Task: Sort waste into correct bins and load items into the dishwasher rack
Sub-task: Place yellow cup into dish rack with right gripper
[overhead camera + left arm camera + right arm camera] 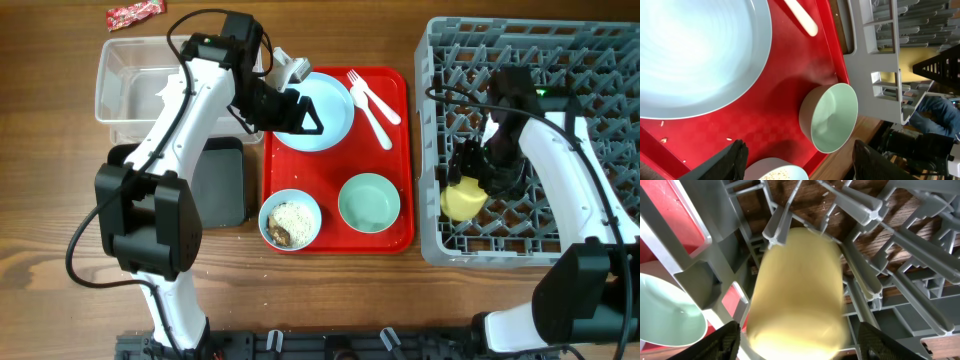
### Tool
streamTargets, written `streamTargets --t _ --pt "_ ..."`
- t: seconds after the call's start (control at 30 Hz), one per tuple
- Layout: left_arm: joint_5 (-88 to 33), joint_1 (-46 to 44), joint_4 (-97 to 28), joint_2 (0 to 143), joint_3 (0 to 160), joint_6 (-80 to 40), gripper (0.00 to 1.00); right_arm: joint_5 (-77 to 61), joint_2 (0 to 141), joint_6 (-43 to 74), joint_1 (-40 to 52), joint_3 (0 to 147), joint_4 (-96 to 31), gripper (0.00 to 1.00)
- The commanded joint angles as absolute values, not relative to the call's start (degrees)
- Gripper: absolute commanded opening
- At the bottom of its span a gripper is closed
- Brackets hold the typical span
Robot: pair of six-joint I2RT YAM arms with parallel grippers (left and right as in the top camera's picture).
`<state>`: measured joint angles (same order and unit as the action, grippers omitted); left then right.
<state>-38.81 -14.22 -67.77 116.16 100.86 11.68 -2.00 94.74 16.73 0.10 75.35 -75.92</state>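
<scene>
Right wrist shows the right end effector (799, 330) spread, seemingly clear of the cup (795, 280); overhead hides that; left end effector (800, 147) released.

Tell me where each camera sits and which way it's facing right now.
Overhead: fixed above the table, looking straight down on the red tray, dishwasher rack, left arm and right arm.
Left wrist: on the left arm over the tray, looking down at the plate and mint-green bowl; its own fingers at the bottom edge.
Right wrist: over the rack, facing down onto the yellow cup; its fingers at the bottom corners.
Shared: both wrist views catch the mint-green bowl.
</scene>
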Motion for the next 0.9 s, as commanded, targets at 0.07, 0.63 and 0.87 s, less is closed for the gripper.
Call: streamTargets --t 0.07,0.63,0.87 --pt "-37.67 -13.98 -67.66 115.50 101.21 11.53 0.69 -1.56 94.56 16.69 0.54 76.38 -76.18 0.79" --pt "-33.32 -14.04 -67.26 108.88 101.82 4.71 0.66 -13.80 82.13 11.51 0.86 92.66 -82.04 0.79" --pt "-25.58 -16.40 -69.91 102.24 101.80 -5.80 0.67 -16.21 80.05 12.21 5.10 92.60 -80.20 0.78"
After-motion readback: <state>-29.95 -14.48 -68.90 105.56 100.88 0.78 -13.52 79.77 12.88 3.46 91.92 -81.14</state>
